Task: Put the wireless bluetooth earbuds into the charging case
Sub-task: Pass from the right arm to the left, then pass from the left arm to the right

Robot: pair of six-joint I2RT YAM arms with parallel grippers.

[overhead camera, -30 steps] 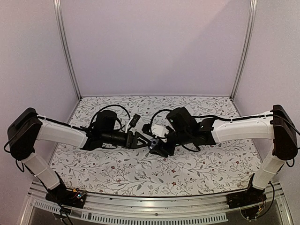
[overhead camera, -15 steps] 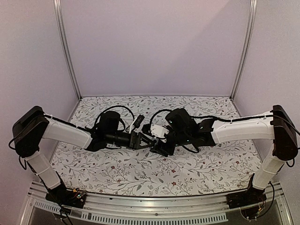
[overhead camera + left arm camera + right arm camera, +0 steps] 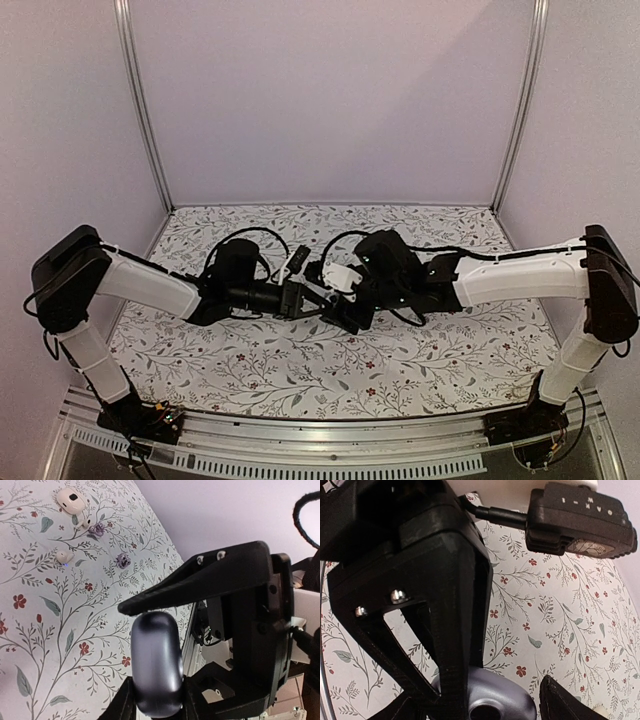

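Floral table (image 3: 60,630): left wrist alone shows earbuds (image 3: 70,501); left claw (image 3: 131,660) pinches case (image 3: 157,672); right claw (image 3: 480,705) spread.

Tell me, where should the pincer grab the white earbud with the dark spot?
Pinch the earbud across its round head, coming straight down from above. It lies flat on the table with its thin stem sticking out sideways. The stem is probably too slim to hold well, and the bare cloth on either side leaves room to close in.
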